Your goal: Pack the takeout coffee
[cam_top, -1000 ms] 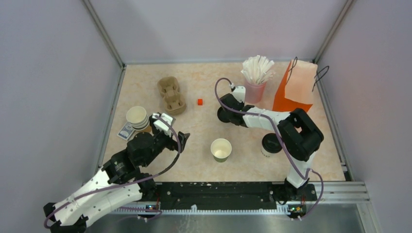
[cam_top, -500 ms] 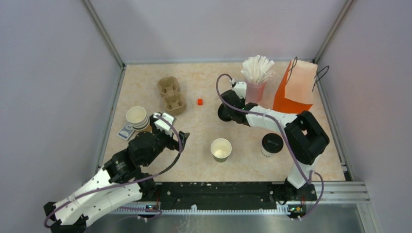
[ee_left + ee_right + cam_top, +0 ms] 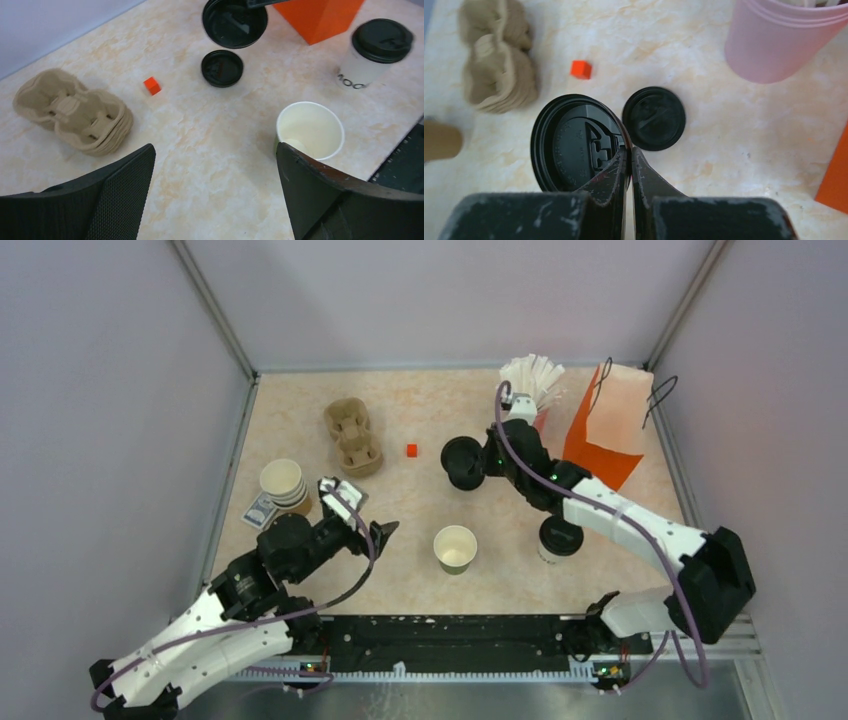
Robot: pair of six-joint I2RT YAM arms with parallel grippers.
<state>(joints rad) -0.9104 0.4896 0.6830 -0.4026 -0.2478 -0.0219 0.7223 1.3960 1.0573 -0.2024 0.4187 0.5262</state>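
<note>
From above, a beige marbled tabletop [image 3: 420, 420] is seen enclosed by pale lilac walls [image 3: 120, 390]. The takeout coffee [image 3: 560, 538] is stood near right, beneath the right forearm, well apart from the left gripper [image 3: 380, 532]. At the left wrist, its fingers are seen spread wide. At the right wrist, the right gripper [image 3: 628, 155] is clamped on a loose black lid [image 3: 569, 142].

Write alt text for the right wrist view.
The right gripper pinches the rim of a black lid, held above the beige table. A second black lid lies flat beside it, with a pink cup, a red cube and cardboard cup carriers beyond.
</note>
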